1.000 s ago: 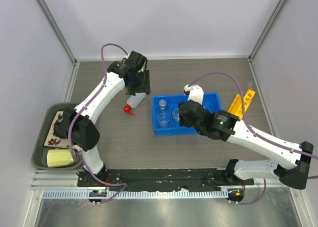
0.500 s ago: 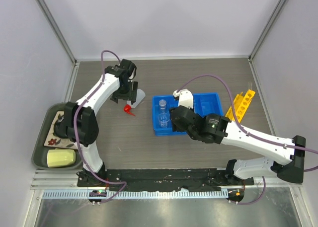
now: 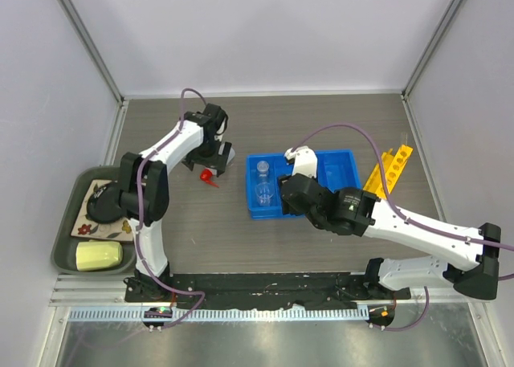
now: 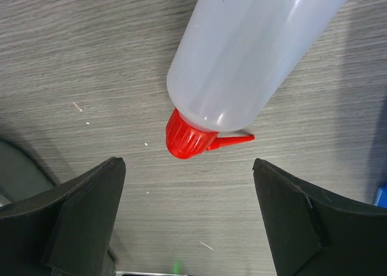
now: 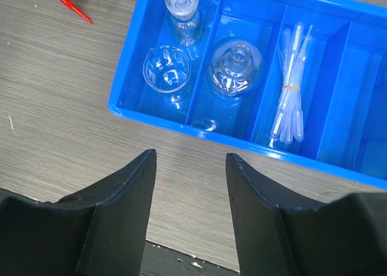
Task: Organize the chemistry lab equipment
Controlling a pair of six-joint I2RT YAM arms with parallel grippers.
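A white translucent plastic squeeze bottle (image 4: 254, 52) with a red ribbed cap and thin red nozzle (image 4: 195, 138) is seen lying on its side on the grey-brown wood-grain table (image 3: 321, 126), to the left of the bin and apart from it. The left gripper (image 4: 187, 167) is held directly over the capped end. Its two black fingers are spread wide, one on each side of the cap, and neither is touching the bottle, so nothing is gripped.

A blue plastic compartmented bin (image 5: 154, 116) is placed near the middle of the table. In its leftmost compartment a small clear glass beaker (image 5: 166, 70) is stood at the near end, with a small clear glass stoppered bottle (image 5: 181, 13) just behind it. In the next compartment a round-bodied clear glass flask (image 5: 236, 67) is stood upright. In the third compartment a bundle of thin clear pipettes (image 5: 290, 89), bound by a yellow band, is laid lengthwise.

The right gripper (image 5: 190, 158) is held above the near wall of the bin. Its jaws are parted and nothing is held between them.

A yellow holed rack (image 3: 389, 169) is set at a slant just beside the right end of the bin; contact cannot be told. A dark green tray (image 3: 64, 254) is placed at the table's left edge, well apart from the bin.
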